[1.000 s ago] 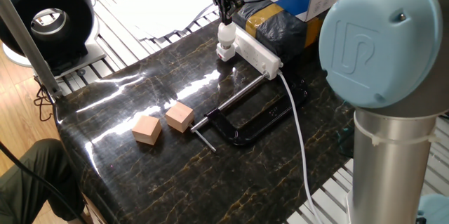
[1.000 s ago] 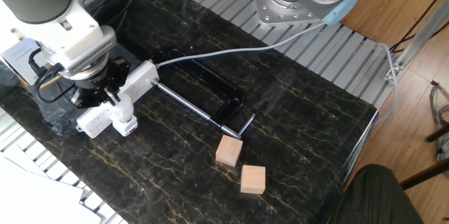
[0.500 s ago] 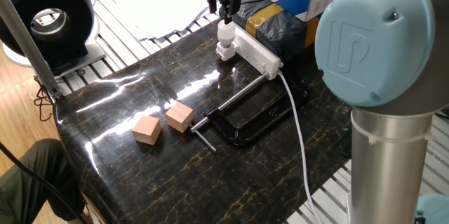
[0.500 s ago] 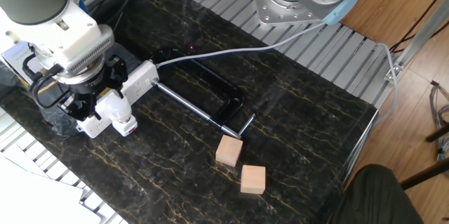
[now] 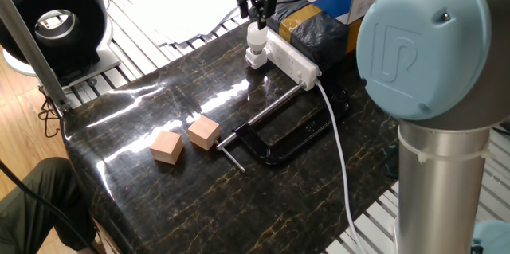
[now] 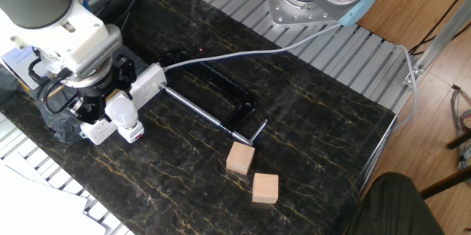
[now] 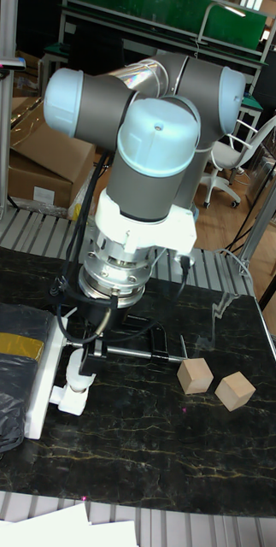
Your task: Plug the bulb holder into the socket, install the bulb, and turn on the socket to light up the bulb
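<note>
Pincer (image 5: 254,1), fingers spread and empty, hangs directly above the bulb (image 5: 256,37), which stands upright in the bulb holder (image 5: 255,57) plugged into the socket's (image 5: 292,59) end, upper centre of frame.

Socket (image 6: 140,88) partly behind arm

End effector (image 5: 253,5) now off the bulb (image 5: 256,37), fingers apart but still around its top
</note>
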